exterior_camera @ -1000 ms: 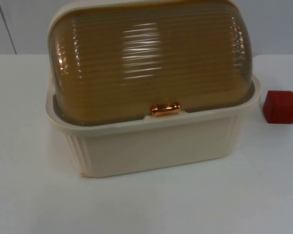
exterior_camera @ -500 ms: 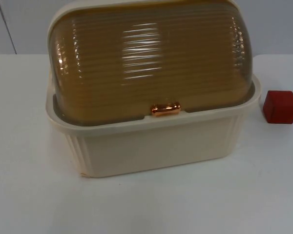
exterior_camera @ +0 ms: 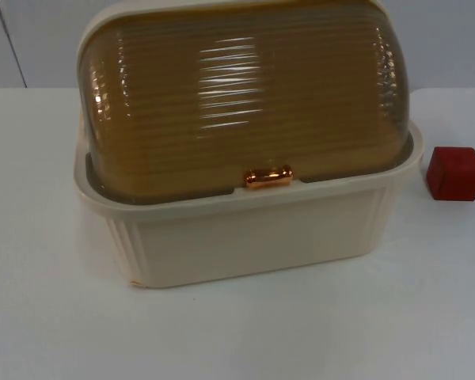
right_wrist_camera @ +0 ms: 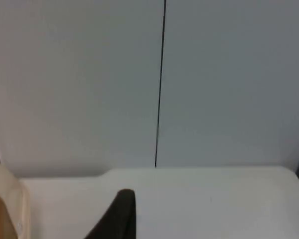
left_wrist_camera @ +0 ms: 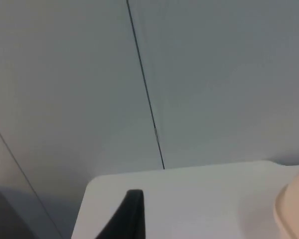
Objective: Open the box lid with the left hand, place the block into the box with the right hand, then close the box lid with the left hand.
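A cream box (exterior_camera: 253, 237) stands in the middle of the table in the top view. Its ribbed amber lid (exterior_camera: 245, 95) is down, with a copper handle (exterior_camera: 268, 177) at the front rim. The red block (exterior_camera: 454, 172) rests on the table just right of the box, apart from it. My left gripper (left_wrist_camera: 132, 214) is moving up, back above the table's left end, facing the grey wall, with a cream edge of the box (left_wrist_camera: 294, 209) beside it. My right gripper (right_wrist_camera: 122, 211) is likewise moving up at the right end, beside the box's edge (right_wrist_camera: 7, 209).
The white table top (exterior_camera: 55, 317) stretches in front of and to the left of the box. The grey partition wall (exterior_camera: 451, 39) with a dark seam (left_wrist_camera: 144, 84) closes off the back.
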